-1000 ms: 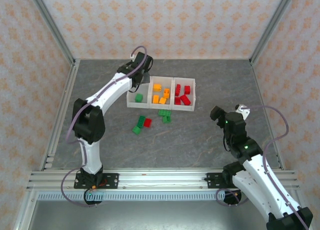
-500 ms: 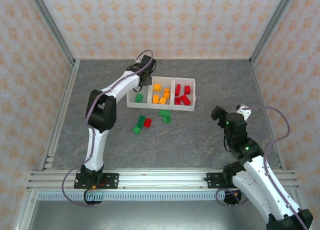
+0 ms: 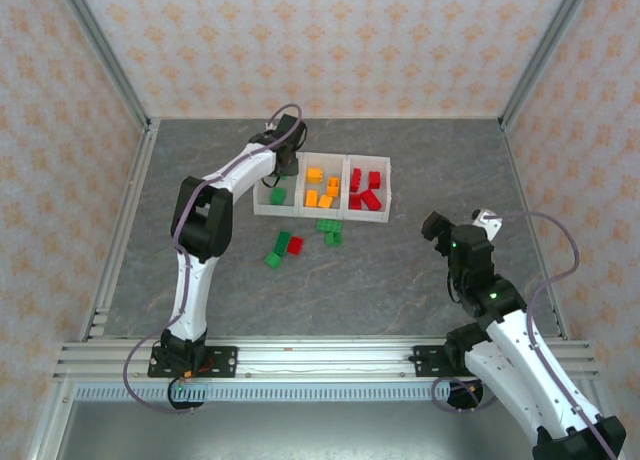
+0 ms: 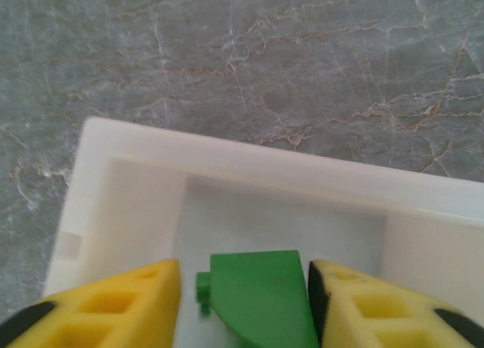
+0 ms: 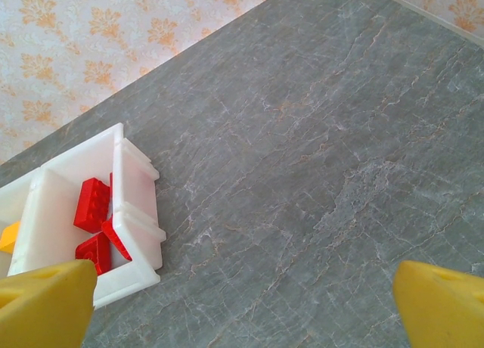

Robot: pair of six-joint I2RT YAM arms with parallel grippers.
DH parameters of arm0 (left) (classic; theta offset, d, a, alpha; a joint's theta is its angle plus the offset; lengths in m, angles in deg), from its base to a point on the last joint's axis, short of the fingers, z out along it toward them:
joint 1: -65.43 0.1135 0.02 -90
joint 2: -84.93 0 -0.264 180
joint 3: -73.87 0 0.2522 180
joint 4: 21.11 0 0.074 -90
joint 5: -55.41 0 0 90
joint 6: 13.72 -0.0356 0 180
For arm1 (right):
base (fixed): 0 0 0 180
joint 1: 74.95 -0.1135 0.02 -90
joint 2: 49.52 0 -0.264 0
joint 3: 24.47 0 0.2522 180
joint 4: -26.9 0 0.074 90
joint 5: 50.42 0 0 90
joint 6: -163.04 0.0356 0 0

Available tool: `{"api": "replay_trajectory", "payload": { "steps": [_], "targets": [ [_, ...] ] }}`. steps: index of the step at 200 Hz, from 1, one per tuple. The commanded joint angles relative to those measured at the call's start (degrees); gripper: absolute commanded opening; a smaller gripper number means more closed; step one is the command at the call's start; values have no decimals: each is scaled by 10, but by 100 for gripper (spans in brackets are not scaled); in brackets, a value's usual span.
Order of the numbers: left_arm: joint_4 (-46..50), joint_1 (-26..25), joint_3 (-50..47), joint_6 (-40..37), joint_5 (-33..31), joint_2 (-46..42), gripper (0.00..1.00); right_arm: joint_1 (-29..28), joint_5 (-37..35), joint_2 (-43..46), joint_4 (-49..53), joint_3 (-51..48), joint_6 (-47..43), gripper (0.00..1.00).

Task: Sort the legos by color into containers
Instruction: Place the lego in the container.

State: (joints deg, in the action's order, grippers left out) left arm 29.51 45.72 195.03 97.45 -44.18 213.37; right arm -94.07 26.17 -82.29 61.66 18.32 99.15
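Observation:
The containers (image 3: 320, 212) are three joined white bins at mid-table. My left gripper (image 3: 281, 172) hangs over the left bin (image 4: 265, 166). Its jaws stand slightly parted around a green lego (image 4: 261, 295): the right pad touches the lego and a gap shows at the left pad, so my left gripper (image 4: 243, 306) is open. Another green lego (image 3: 278, 194) lies in that bin. Orange legos (image 3: 322, 188) fill the middle bin and red legos (image 3: 366, 190) the right bin. My right gripper (image 3: 432, 225) stands wide open and holds nothing (image 5: 243, 306), right of the bins.
Loose legos lie on the grey table in front of the bins: green ones (image 3: 283, 243), (image 3: 272, 260), (image 3: 326, 225), (image 3: 333, 238) and a red one (image 3: 295, 244). The right wrist view shows the red bin's corner (image 5: 136, 234) and bare table to its right.
My left arm has come down over the left bin, and its jaws have parted from shut around the green lego. The right arm has not moved.

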Motion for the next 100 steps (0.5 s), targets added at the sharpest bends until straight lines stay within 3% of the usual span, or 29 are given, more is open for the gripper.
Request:
{"api": "replay_trajectory", "payload": {
  "steps": [1, 73, 100],
  "targets": [
    [6, 5, -4, 2, 6, -4, 55, -1, -19, 3, 0, 7, -6, 100],
    [15, 0, -27, 6, 25, -108, 61, -1, -15, 3, -2, 5, -3, 100],
    [7, -30, -87, -2, 24, -184, 69, 0, -15, 3, -3, 3, -3, 100]
  ]
}}
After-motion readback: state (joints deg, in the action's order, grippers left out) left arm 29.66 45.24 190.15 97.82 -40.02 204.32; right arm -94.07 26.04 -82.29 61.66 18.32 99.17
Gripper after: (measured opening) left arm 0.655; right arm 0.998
